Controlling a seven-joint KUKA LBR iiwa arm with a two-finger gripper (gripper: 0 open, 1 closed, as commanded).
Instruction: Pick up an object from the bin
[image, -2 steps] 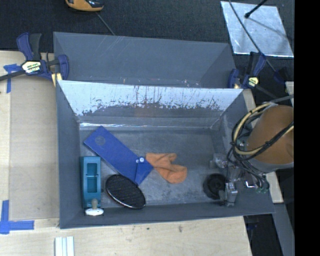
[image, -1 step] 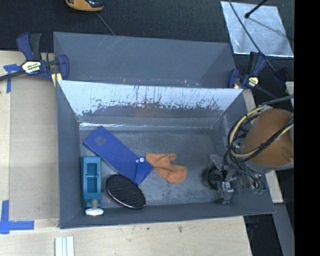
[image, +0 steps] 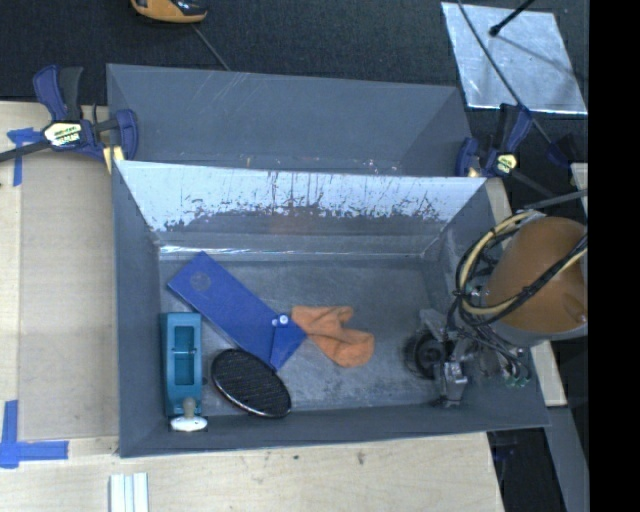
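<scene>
Nearest the front wall of the bin (image: 300, 425) lay a black oval pad (image: 250, 382) and, just left of it, a teal oblong block (image: 183, 360) with a white knob at its near end, while a flat blue panel (image: 225, 305) slanted across behind them, its lower end over the oval's top edge. A crumpled orange cloth (image: 337, 335) sat mid-floor, touching the panel's right corner. The gripper (image: 447, 385) was low at the floor's right end, close to the right wall and apart from the cloth, the nearest thing to it; whether it stood wide or closed could not be told.
</scene>
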